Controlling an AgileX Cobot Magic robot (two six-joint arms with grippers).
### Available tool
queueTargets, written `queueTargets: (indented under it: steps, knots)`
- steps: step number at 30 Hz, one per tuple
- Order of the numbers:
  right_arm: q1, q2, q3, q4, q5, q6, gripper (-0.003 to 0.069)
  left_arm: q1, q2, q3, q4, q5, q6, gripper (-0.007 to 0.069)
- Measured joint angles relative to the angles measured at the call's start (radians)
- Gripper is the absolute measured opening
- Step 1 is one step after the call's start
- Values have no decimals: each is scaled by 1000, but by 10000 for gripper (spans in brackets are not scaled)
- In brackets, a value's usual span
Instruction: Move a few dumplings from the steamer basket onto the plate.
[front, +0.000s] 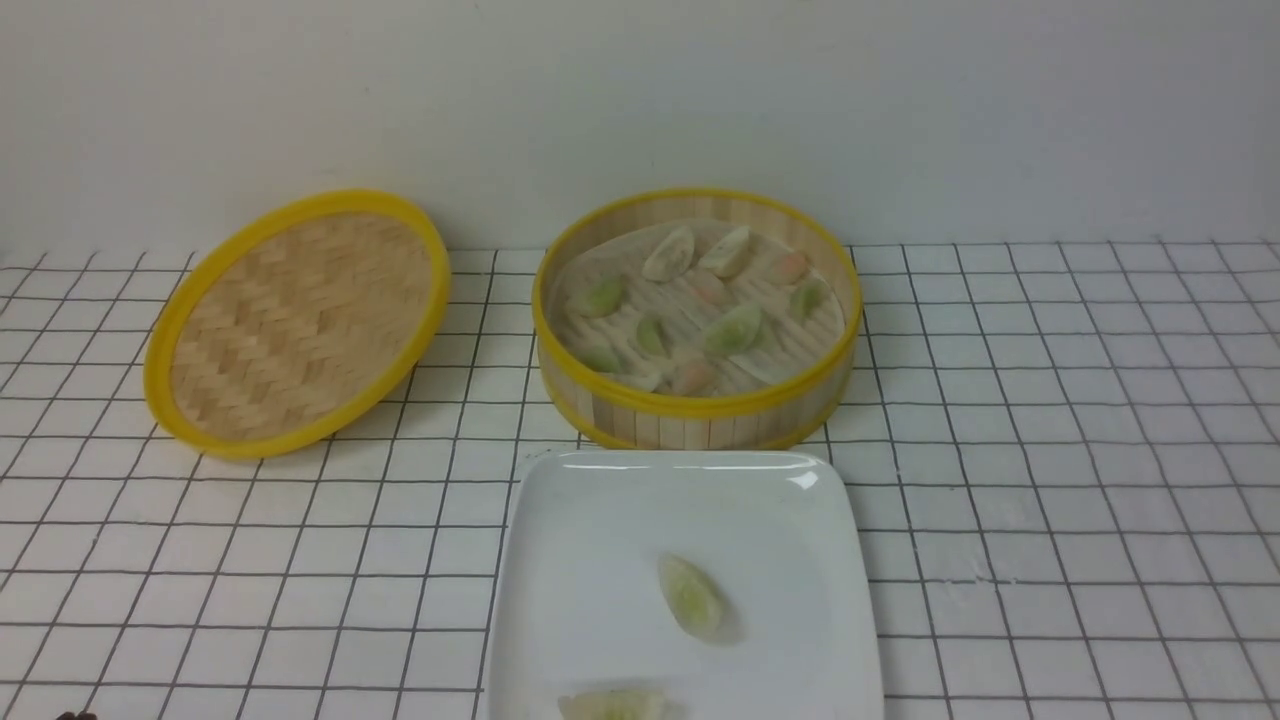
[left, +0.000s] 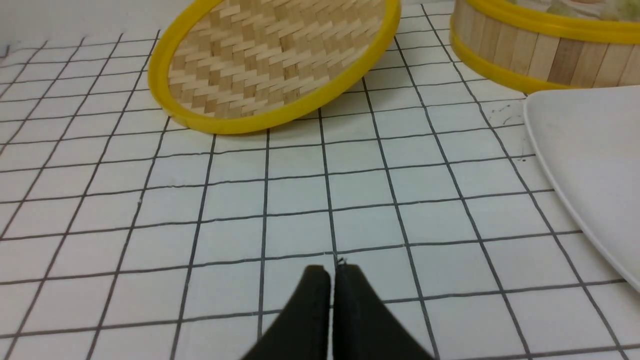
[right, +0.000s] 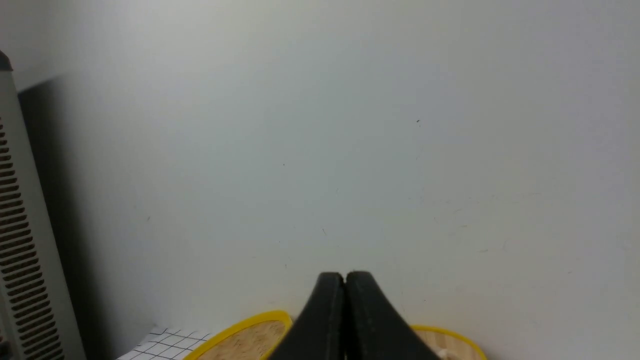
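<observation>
The steamer basket (front: 700, 410) stands at the back centre and holds several dumplings (front: 735, 328). The white plate (front: 600, 520) lies in front of it, with one pale green dumpling (front: 690, 596) in its middle and another dumpling (front: 612, 705) at its near edge. Neither gripper shows in the front view. My left gripper (left: 332, 272) is shut and empty, low over the tiled table, left of the plate (left: 590, 165) and the basket (left: 530, 55). My right gripper (right: 345, 278) is shut and empty, raised and facing the wall, with the basket rim (right: 450, 334) below it.
The flat woven lid (front: 300, 320) with a yellow rim leans tilted at the back left; it also shows in the left wrist view (left: 270, 60) and the right wrist view (right: 245, 332). A grey vented panel (right: 20, 250) stands beside the wall. The table has a white grid cloth.
</observation>
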Motion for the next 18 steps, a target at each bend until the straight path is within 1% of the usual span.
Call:
queueTargets:
  steps: [17,18]
  knots:
    - [0,0,0,1,-1,-14,-14,0,0,0,0,0,0,-6]
    - [0,0,0,19,-2,-28,-14,0,0,0,0,0,0,-6]
